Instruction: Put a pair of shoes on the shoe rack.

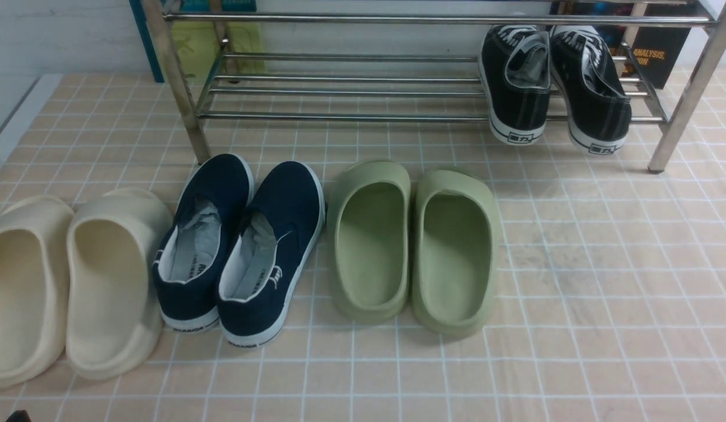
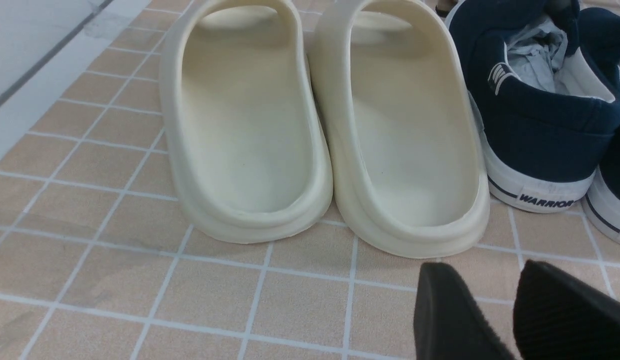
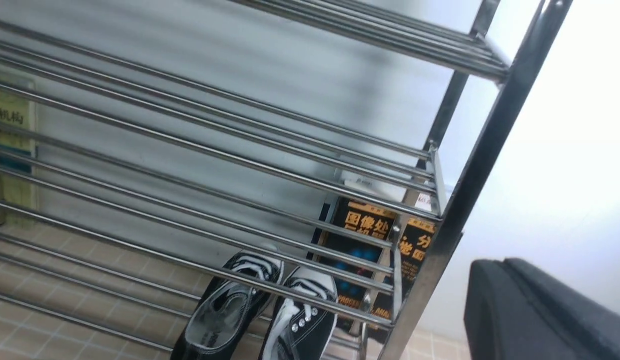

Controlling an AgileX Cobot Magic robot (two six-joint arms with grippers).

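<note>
sneakers [image 1: 553, 82]: i see both side by side on the rack's [image 1: 351, 97] lowest tier, right end, heels overhanging the front bar
left hand [image 2: 495, 310]: low over the tiles near the cream slippers [image 2: 325, 125], fingers slightly apart, holding nothing
right hand [image 3: 540, 310]: only one dark finger shows; the hand is shut

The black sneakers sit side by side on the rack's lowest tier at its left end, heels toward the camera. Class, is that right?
Not quite. The front view shows the black sneakers at the right end of the shoe rack, not the left. The rest holds: side by side on the lowest tier, heels toward the camera.
</note>
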